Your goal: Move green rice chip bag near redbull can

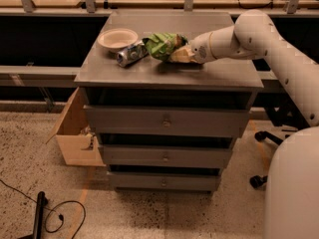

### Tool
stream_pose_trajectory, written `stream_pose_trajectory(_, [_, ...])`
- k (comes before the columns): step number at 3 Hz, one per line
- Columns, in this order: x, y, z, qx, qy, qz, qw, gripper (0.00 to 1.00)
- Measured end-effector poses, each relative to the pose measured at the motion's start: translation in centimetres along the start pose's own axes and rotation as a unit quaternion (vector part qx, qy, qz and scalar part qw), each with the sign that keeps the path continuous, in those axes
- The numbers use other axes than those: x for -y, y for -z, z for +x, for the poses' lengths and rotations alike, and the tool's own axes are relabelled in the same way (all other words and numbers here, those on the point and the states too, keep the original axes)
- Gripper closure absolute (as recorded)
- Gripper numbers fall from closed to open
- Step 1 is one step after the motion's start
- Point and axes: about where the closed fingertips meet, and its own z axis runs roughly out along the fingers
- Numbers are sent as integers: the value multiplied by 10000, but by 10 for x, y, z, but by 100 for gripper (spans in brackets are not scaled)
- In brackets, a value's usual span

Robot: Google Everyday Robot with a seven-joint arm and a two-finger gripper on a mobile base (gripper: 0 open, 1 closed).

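One gripper point(180, 56) is all I work with, and it sits low over the right-middle of the grey cabinet top point(209, 72), opening at the right end of the green rice chip bag point(162, 45). My white arm point(249, 34) reaches in to it from the right side. The bag lies crumpled on the top, stretching left from my gripper. Its left end is right up against the redbull can point(130, 55), which lies on its side; I cannot tell whether the two touch. Just behind and left of the can stands a round cream-white bowl point(117, 38), upright, close to the can's far end. Below the top, the cabinet shows three closed drawers point(165, 121). A cardboard box point(75, 133) leans by its left side on the speckled floor, and a black cable point(67, 218) loops near the lower left corner.
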Motion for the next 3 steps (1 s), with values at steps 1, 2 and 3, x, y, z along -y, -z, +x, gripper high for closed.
stream_pose_trajectory(1, [-20,4,-13,99,5,-368,9993,31])
stream_pose_trajectory(2, [-30,8,-17,118,-29,-535,9985,8])
stream_pose_trajectory(3, [-34,8,-18,122,-50,-586,9982,0])
